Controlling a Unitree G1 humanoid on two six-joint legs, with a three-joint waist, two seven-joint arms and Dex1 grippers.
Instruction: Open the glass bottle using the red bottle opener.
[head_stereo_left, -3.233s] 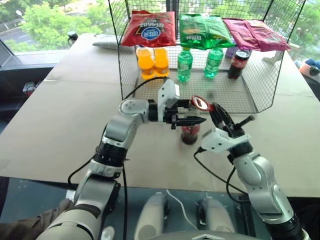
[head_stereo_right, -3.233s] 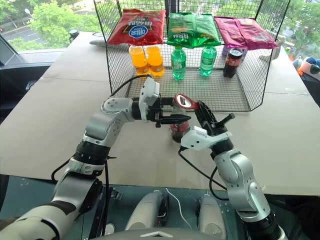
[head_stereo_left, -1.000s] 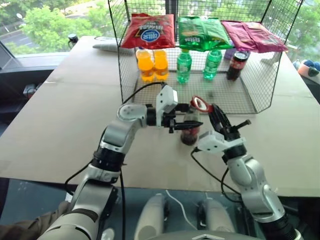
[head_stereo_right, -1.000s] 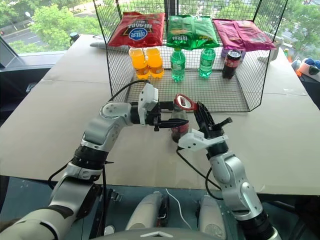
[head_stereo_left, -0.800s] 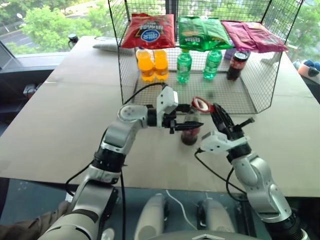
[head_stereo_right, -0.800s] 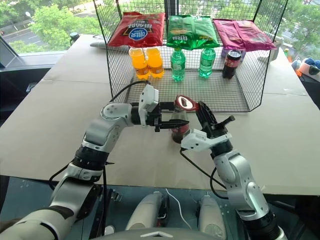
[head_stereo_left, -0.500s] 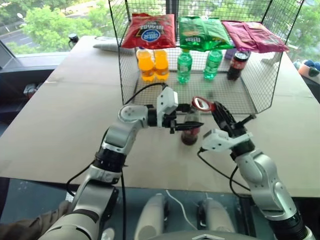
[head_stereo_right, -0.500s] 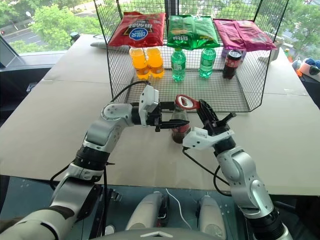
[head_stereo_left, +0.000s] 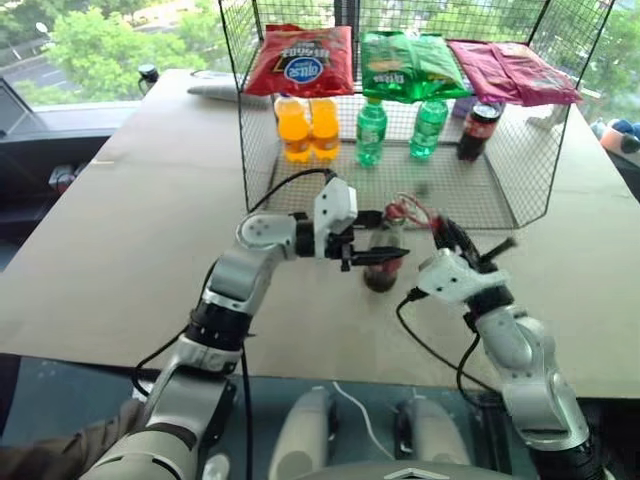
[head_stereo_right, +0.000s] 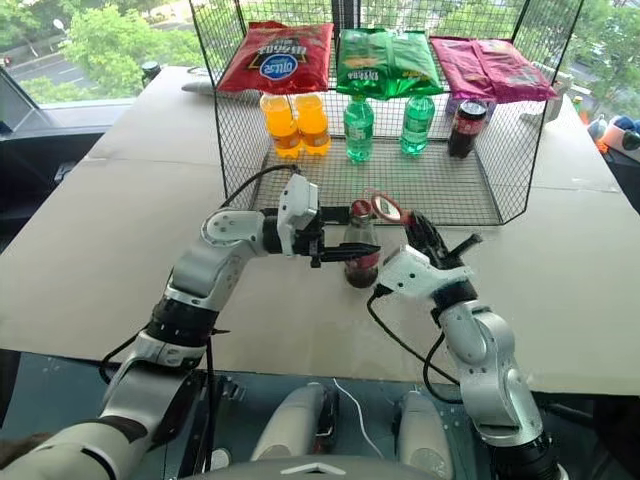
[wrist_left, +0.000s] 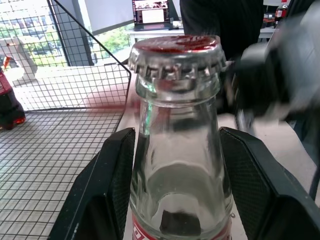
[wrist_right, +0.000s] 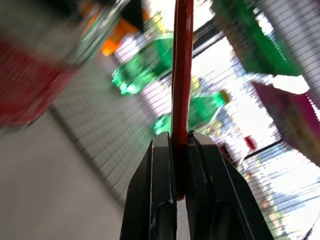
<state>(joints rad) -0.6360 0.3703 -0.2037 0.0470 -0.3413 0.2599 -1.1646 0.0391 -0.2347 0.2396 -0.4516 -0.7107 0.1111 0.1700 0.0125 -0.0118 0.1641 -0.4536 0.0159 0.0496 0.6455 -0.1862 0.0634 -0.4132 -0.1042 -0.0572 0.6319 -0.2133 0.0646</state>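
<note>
Since a second ago the right gripper (head_stereo_right: 408, 228) has been lowered and drawn a little to the right, and the opener (head_stereo_right: 385, 208) it carries has been rolled: its ring head, which had been lying flat over the cap, is now seen tilted, just to the right of the bottle top. The left arm has been kept where it was.

The bottle (head_stereo_right: 361, 255) is stood upright on the table (head_stereo_right: 120, 230), in front of the wire cage (head_stereo_right: 455, 185). It is clasped at the neck by the left gripper (head_stereo_right: 352, 255), which is held level and reaches in from the left; in the left wrist view the two black fingers (wrist_left: 112, 185) are seen pressed against either side of the glass below the cap (wrist_left: 175, 50). The cap is still seated on the bottle (wrist_left: 180, 170).

The opener is pinched by its handle between the closed fingers (wrist_right: 160, 200) of the right gripper, its red edge (wrist_right: 181, 75) rising straight out from between them. Whether the ring touches the cap cannot be told.

Inside the cage two orange bottles (head_stereo_right: 293, 123), two green bottles (head_stereo_right: 385, 125) and a dark cola bottle (head_stereo_right: 464, 125) are lined up at the back, with three snack bags (head_stereo_right: 385, 60) laid on the shelf above them.
</note>
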